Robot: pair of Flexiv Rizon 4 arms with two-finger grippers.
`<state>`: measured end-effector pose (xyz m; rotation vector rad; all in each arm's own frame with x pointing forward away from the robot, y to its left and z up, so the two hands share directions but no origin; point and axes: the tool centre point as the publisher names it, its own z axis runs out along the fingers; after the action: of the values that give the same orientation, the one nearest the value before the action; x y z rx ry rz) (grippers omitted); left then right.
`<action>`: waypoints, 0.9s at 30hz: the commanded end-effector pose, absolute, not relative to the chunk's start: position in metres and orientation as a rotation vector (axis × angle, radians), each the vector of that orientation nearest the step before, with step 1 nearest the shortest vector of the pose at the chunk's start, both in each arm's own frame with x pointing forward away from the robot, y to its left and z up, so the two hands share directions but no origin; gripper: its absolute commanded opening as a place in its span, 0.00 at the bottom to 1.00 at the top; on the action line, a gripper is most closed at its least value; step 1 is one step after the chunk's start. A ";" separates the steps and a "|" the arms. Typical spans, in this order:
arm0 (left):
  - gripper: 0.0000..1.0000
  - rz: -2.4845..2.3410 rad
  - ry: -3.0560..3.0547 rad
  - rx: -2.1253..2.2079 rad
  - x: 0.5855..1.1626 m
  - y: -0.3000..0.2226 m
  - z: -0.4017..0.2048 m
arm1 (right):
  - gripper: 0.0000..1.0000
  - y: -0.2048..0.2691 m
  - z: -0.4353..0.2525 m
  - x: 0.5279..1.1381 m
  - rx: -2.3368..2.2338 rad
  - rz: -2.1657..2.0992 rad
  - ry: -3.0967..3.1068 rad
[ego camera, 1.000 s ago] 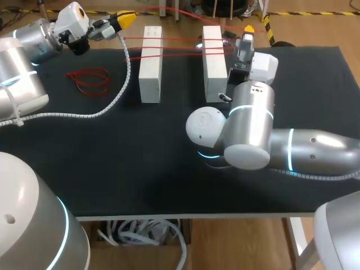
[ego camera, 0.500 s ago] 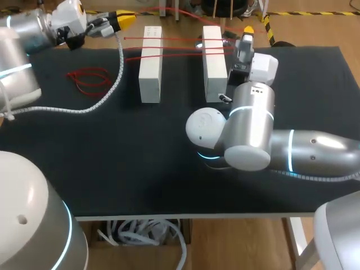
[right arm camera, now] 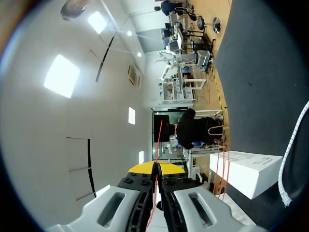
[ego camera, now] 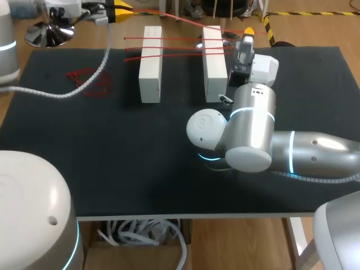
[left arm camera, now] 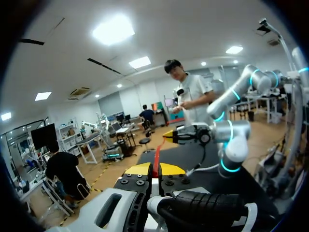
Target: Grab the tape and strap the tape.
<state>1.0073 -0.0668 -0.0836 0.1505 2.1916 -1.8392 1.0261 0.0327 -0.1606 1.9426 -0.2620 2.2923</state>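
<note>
Mid-strapping, by the look of it. Left fingers pinched shut on the tape beyond the table's far left corner; right fingers clamped on it just right of the right block. Strung in red runs across both blocks. Next: likely swing the left end round them, taut.

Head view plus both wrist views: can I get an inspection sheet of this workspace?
Surface: black mat covering the table.
Job's things: red tape stretched in strands across two white blocks.
Clutter: loose red bundle lying on the mat beside the left-hand block.
Grippers: left gripper and right gripper, jaws shut on the red tape.
Cables: white spiral-wrapped cable hanging from the left arm above the mat.
Surroundings: lab with people, workbenches and other robot arms.
</note>
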 end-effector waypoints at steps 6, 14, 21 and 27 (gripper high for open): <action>0.00 -0.863 2.639 0.475 1.009 -0.079 -0.072 | 0.00 0.031 -0.160 1.023 1.954 2.280 -0.240; 0.00 -0.534 2.798 0.476 1.009 -0.078 -0.092 | 0.00 0.030 -0.160 1.021 1.945 2.281 -0.215; 0.00 -0.405 2.842 0.456 1.010 -0.076 -0.098 | 0.00 0.030 -0.160 1.019 1.935 2.281 -0.194; 0.00 -0.492 2.814 0.426 1.011 -0.078 -0.097 | 0.00 0.030 -0.160 1.018 1.925 2.285 -0.177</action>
<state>1.0073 -0.0726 -0.1025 0.4569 2.7056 -0.8381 1.0185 0.0325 -0.1623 1.9166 -0.1873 2.2879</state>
